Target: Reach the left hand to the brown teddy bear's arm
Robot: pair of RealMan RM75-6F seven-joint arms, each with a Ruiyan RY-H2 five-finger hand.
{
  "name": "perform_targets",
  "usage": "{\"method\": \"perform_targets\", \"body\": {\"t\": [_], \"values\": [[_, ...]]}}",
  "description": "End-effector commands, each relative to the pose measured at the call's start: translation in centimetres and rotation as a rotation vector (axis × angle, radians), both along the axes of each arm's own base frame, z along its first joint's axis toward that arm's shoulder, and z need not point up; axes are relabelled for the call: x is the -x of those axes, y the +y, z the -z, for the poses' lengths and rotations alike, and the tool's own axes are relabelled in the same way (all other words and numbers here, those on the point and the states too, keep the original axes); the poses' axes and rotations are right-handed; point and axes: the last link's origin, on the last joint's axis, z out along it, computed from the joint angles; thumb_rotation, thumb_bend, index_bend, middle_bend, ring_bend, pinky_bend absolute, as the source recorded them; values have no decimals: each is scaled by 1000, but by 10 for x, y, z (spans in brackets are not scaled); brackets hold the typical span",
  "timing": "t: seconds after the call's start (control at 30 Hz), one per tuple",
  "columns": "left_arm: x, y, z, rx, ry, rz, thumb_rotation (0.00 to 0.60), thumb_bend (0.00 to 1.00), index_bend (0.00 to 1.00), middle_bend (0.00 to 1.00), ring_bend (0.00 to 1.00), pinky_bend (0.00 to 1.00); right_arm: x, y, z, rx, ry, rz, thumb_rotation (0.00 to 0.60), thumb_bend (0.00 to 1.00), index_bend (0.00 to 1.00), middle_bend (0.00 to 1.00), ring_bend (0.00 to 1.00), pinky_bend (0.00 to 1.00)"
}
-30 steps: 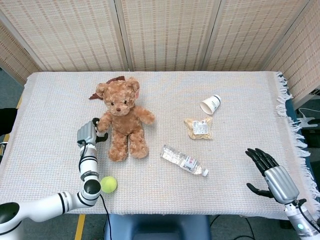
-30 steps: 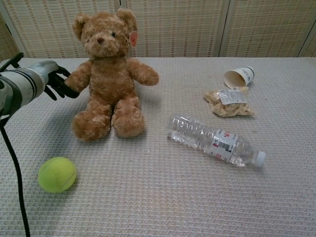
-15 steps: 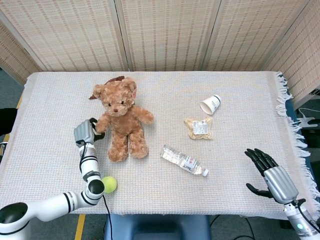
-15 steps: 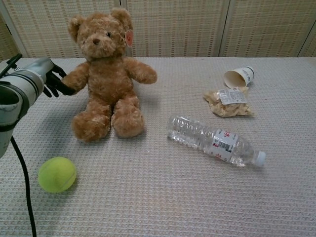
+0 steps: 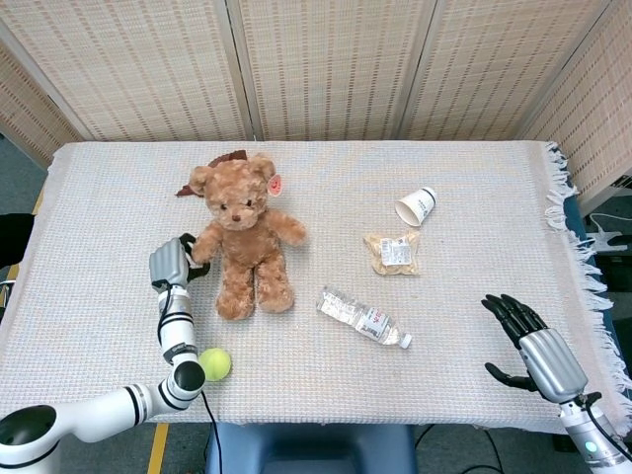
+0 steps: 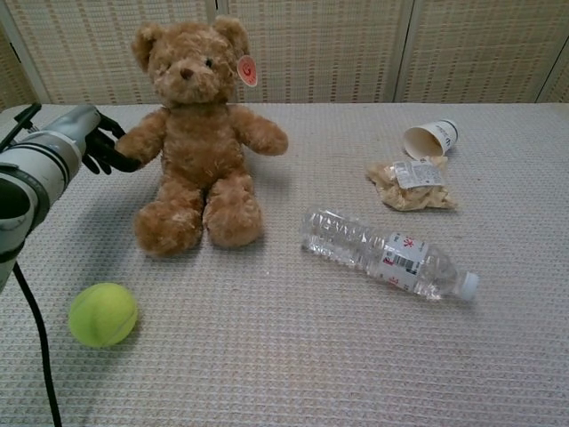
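Our left hand (image 6: 93, 142) still grips the teddy bear (image 6: 196, 142) by its arm; the bear has straightened upright again.

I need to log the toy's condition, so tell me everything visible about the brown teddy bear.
The brown teddy bear is plush, light brown and fuzzy, with dark eyes and nose. It sits upright on the woven cloth, legs forward, arms spread. A round reddish tag hangs at one ear, and something dark brown lies behind its head. The left hand is at the end of one arm; the dark fingers seem to touch it.
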Motion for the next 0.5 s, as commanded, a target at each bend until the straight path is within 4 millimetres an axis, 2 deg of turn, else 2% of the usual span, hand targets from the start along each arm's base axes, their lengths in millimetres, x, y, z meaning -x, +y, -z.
{"method": "perform_targets", "body": {"t": [0.03,0.33,0.5], "values": [[5,-2,4,58,6,-40,600,347,483,588,540,399,0,0,0,1,-1,0,600,117,45,40,0,122],[-1,1,-3,-128,-39,90,600,345,480,584,540,399,0,-1,1,-1,-1,3,600,117,45,40,0,122],[4,-1,3,-79,-34,68,600,347,482,589,541,400,0,0,0,-1,-2,2,600,116,45,40,0,122]]}}
